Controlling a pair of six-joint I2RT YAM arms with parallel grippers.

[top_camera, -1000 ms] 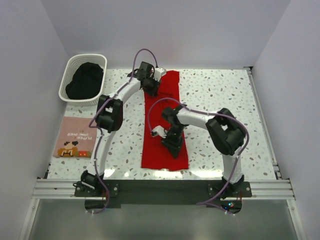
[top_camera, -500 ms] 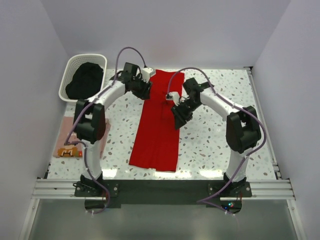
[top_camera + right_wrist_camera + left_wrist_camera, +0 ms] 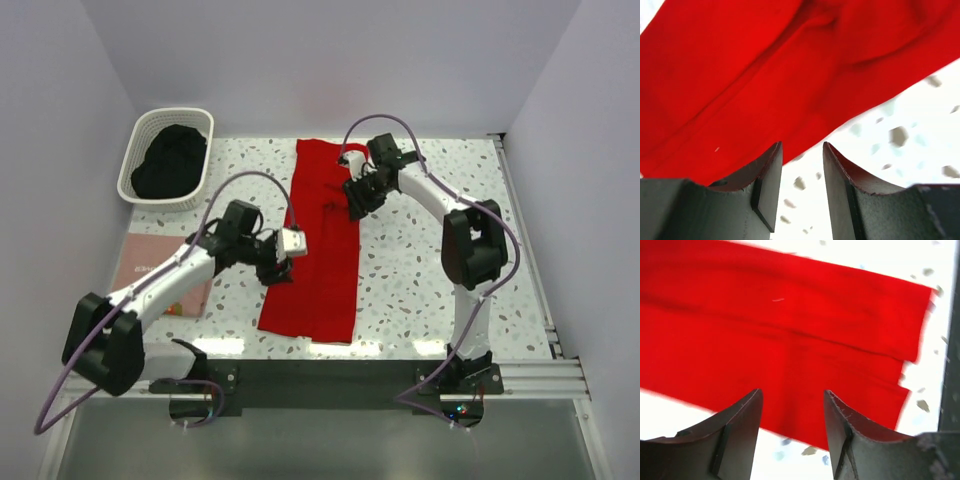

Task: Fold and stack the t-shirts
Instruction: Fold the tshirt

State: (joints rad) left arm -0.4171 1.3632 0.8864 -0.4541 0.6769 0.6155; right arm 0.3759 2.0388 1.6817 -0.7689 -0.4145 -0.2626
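While both pincers hang empty at the red strip, the step in hand looks like the crosswise fold. Left pincer (image 3: 792, 395): jaws apart, nothing between; red t-shirt (image 3: 322, 270) just ahead of its tips, long edge crossing under them. Right pincer (image 3: 801, 147): jaws apart, empty; cloth edge just beyond its tips, bare surface (image 3: 430, 280) beneath. Pink t-shirt (image 3: 145, 265) lies to the left of the left pincer, well apart, partly under that arm. To do it well: pinch matching corners at one end through every layer, lift together, carry level, lay edge on edge
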